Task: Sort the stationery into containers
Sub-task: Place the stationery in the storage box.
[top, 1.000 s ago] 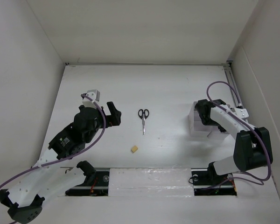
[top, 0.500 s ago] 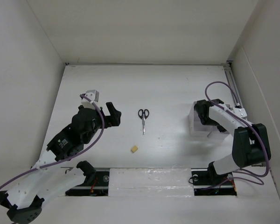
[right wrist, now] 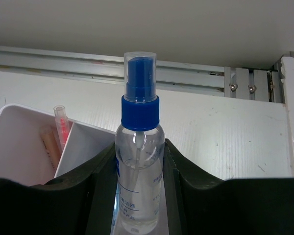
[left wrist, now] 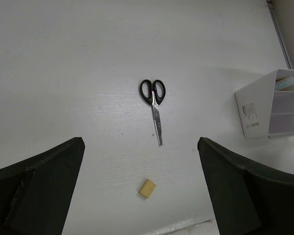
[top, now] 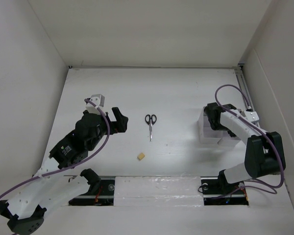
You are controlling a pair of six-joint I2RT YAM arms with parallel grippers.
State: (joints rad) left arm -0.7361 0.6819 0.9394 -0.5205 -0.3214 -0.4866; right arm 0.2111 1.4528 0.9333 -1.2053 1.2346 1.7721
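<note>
The right gripper (top: 213, 117) is by the right edge of the bench (top: 186, 88), shut partway round the blue-capped bottle (right wrist: 139, 147). It holds it straight up just over the white bins (left wrist: 257, 110), prob. so it drops in neatly. A red pen (right wrist: 61, 129) sits in one bin. The left gripper (top: 118, 120) is wide open w/ nothing in it, over the left side. Scissors (left wrist: 154, 100) & yellow eraser (left wrist: 147, 188) lie mid-bench, not sorted yet.
</note>
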